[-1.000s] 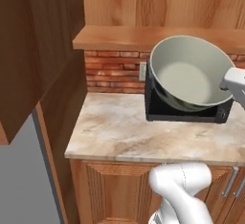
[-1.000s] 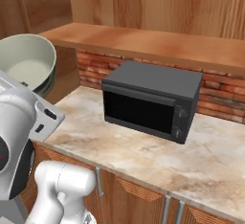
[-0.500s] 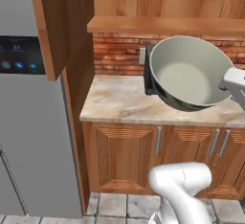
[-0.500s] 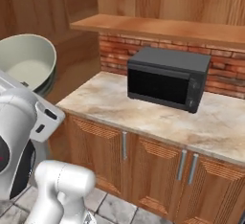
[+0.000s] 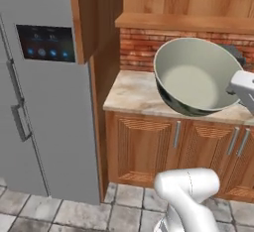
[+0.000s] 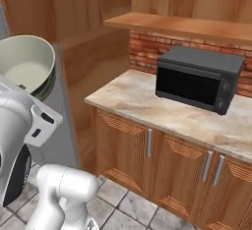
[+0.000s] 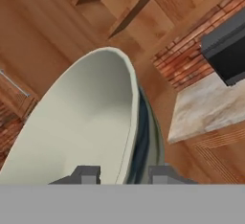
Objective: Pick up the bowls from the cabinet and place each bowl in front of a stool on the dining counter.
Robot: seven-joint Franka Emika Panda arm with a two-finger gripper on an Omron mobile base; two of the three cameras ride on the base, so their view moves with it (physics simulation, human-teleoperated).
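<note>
The white arm rises from its rounded base and bends high, wrist raised. Its gripper (image 7: pixel 123 174) is closed on the rim of a bowl (image 7: pixel 81 127), one finger tip inside the rim, the other outside. The bowl is held tilted in the air ahead of the claw.

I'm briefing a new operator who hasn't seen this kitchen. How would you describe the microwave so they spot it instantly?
Find the brick backsplash under the long wooden shelf. On the marbled worktop just in front of it sits the microwave: a boxy black appliance, the only dark thing among wood, brick and stone.
</note>
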